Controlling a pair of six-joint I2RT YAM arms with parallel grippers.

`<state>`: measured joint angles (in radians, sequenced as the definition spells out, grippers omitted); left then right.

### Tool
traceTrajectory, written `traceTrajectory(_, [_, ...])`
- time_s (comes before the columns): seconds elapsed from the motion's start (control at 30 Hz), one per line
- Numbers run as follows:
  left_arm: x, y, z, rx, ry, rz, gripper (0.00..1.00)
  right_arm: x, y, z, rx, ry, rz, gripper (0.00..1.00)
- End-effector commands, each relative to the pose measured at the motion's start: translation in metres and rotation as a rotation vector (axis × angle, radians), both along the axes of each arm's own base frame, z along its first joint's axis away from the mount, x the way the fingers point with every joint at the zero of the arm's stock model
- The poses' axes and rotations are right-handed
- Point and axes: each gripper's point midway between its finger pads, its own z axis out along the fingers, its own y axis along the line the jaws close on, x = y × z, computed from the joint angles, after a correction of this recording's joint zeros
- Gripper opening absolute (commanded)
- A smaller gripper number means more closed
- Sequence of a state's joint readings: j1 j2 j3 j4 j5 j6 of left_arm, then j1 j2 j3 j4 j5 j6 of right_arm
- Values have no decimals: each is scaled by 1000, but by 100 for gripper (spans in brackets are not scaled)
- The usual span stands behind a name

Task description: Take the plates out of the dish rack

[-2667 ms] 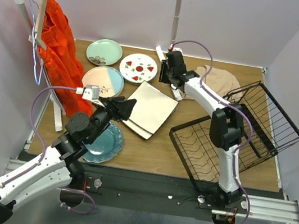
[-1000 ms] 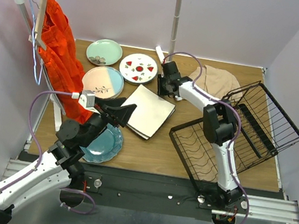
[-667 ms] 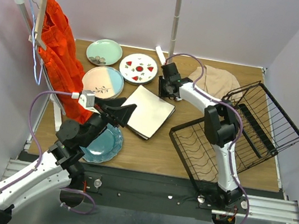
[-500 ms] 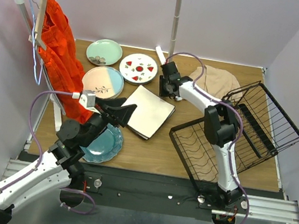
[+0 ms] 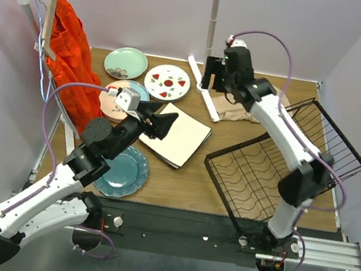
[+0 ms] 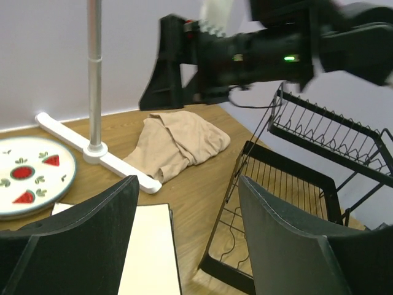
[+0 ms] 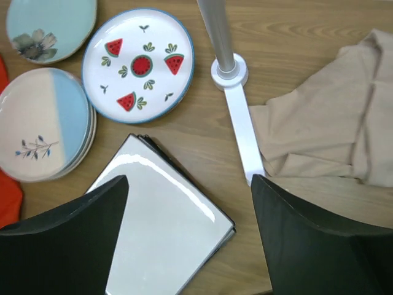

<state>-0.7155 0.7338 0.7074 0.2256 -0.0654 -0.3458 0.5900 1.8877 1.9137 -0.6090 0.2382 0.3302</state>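
The black wire dish rack [image 5: 285,167] lies tilted at the right, with no plate showing in it [image 6: 288,184]. The plates lie on the table at the left. They are a pale green one [image 5: 125,63], a watermelon-patterned one [image 5: 167,82], a pink-and-blue one [image 7: 46,123], a teal scalloped one [image 5: 120,170] and a stack of square white ones [image 5: 182,136]. My right gripper [image 5: 213,74] hangs open high above the square stack's far corner [image 7: 166,227], holding nothing. My left gripper [image 5: 160,123] hovers open over the stack's near-left edge [image 6: 147,246], also with nothing in it.
A beige cloth [image 5: 254,106] lies crumpled behind the rack. The white clothes rail's foot [image 5: 204,94] and upright pole [image 7: 215,31] stand between the plates and the cloth. An orange garment [image 5: 68,63] hangs from the rail at the left.
My right gripper has opened and lifted up and back from the far corner of the square stack. My left gripper has swung up and a little right over the stack.
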Motion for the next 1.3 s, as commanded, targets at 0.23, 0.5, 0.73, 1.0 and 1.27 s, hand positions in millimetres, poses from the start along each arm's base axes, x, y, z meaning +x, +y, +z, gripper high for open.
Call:
traceTrajectory(0.23, [-39,10,63,32,-158,-96,75,-137,-45,106,341,-159,109,100])
traceTrajectory(0.5, [-67,22,81,-68,-218,-147,75,-179,-84,118,395,-264,69,100])
traceTrajectory(0.73, [-76,22,81,-108,-246,-181,75,-185,-93,126,390,-303,60,100])
traceTrajectory(1.0, [-80,24,84,-129,-259,-187,75,-188,-95,133,404,-326,62,100])
traceTrajectory(1.27, [-85,26,89,-140,-275,-196,75,-184,-96,127,401,-315,44,100])
